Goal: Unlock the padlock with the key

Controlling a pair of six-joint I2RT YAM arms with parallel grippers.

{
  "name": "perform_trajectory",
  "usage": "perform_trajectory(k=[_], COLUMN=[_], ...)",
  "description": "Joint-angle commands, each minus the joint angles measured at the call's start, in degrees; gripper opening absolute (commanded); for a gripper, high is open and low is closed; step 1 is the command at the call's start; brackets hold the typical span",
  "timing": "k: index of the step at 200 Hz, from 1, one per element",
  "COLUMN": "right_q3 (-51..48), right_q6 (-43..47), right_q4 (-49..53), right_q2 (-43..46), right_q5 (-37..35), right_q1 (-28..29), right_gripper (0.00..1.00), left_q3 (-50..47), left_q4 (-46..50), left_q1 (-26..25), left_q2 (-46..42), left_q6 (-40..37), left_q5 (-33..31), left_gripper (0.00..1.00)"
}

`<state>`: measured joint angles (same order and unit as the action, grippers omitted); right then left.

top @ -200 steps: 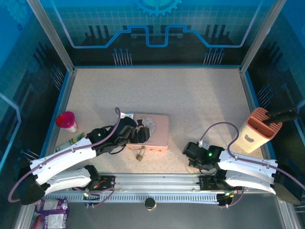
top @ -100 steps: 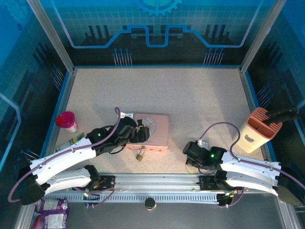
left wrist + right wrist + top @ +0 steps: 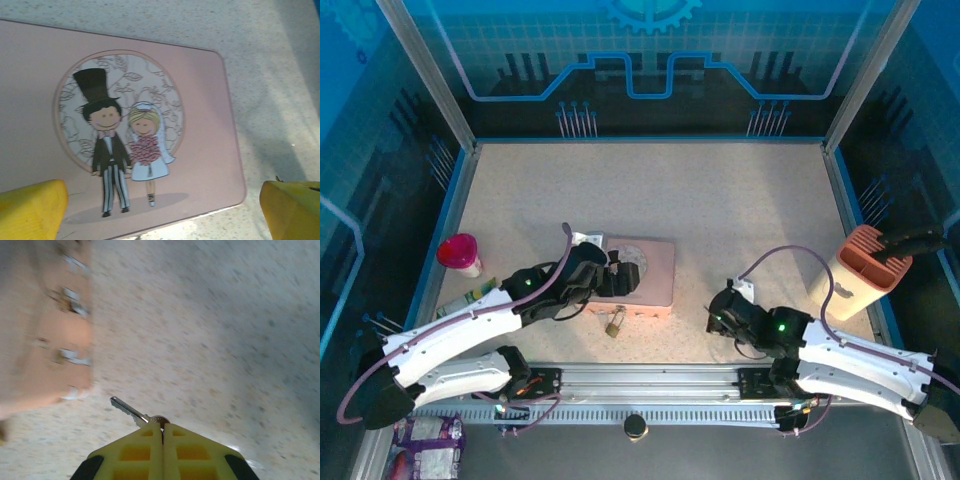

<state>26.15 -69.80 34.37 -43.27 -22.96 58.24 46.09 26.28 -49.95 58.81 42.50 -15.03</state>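
Right wrist view: the right gripper [image 3: 161,426] is clamped on the key [image 3: 131,411], whose blade sticks out ahead of it, its long axis slanting leftward toward the pink box [image 3: 40,325]. From above, the padlock [image 3: 615,322] lies against the box's near edge. The left gripper [image 3: 162,210] hangs over the box, jaws spread apart.

Even, bluish light fills the overhead view, with soft shadows on the counter [image 3: 740,200]. The right wrist view is motion-smeared, the pink box [image 3: 40,325] streaked at left, while the key [image 3: 131,411] looks sharp.
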Motion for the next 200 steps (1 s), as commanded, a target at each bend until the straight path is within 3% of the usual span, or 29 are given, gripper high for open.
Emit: perform_trajectory(k=[1, 37, 96, 200], right_q3=[4.26, 7.03, 9.97, 9.44], right_q6=[5.85, 11.42, 13.46, 12.96], right_q4=[-7.02, -19.44, -28.50, -31.55], right_q2=[0.56, -2.72, -9.08, -10.76], right_q5=[-3.28, -2.44, -0.86, -1.32], right_q1=[0.91, 1.34, 3.52, 4.75], right_gripper=[0.00, 0.00, 0.00, 0.00], left_q3=[2.07, 2.76, 2.61, 2.96], left_q4=[-6.98, -14.75, -21.15, -21.84], left_q1=[-0.33, -0.45, -0.58, -0.59], left_q2=[1.88, 5.77, 8.69, 10.74], left_q6=[1.48, 2.67, 4.94, 6.18], left_q5=[5.73, 11.47, 14.87, 16.00], left_gripper=[0.96, 0.88, 0.70, 0.42])
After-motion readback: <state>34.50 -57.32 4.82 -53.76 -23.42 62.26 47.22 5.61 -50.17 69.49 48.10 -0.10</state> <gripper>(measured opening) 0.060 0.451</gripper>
